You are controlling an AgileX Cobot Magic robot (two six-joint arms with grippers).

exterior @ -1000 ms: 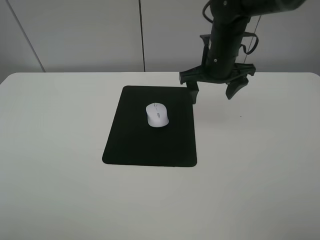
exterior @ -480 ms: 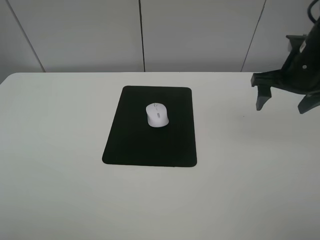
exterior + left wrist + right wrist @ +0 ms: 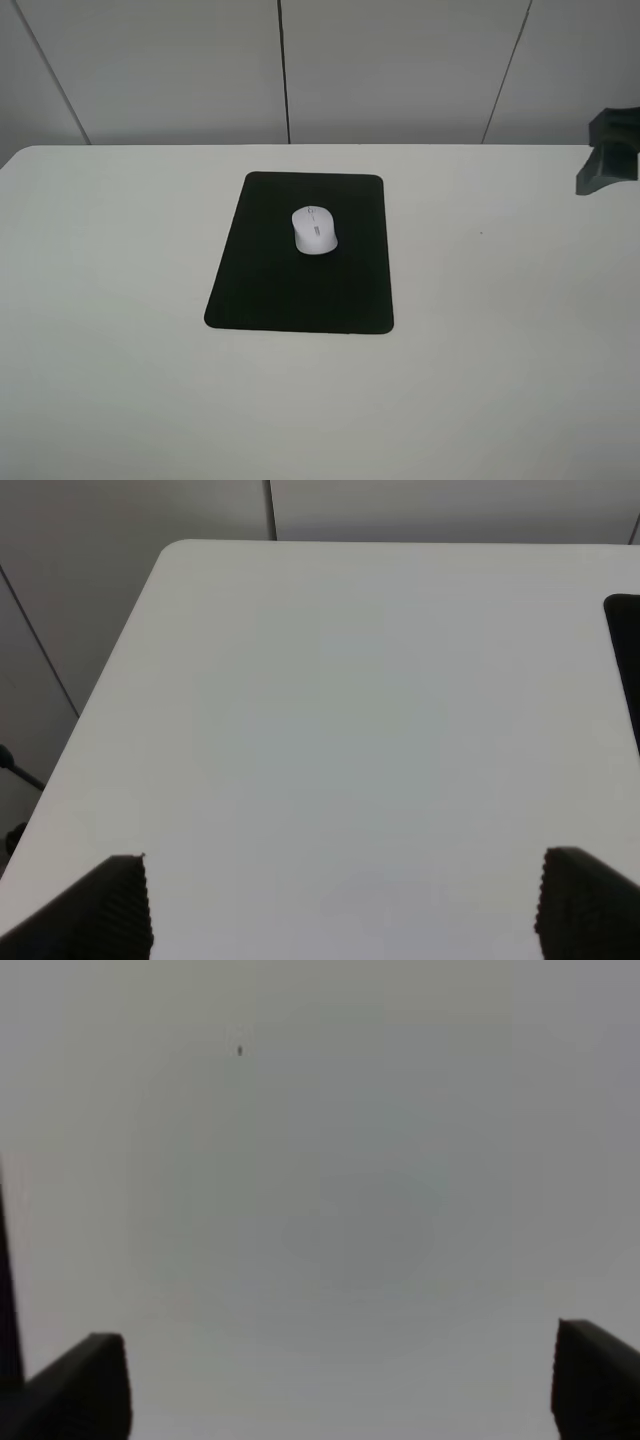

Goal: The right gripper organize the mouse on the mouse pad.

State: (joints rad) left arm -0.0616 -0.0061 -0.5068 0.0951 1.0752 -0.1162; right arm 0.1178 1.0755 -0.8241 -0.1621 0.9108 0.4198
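In the high view, the white wireless mouse lay on the upper middle of the black mouse pad, left of frame centre on the white table. Only a dark piece of the right gripper showed at the right edge, well apart from the mouse. In the left wrist view, the left gripper gaped wide over bare table, beside a sliver of pad. In the right wrist view, the right gripper's fingertips were spread wide over tabletop bearing one dark speck.
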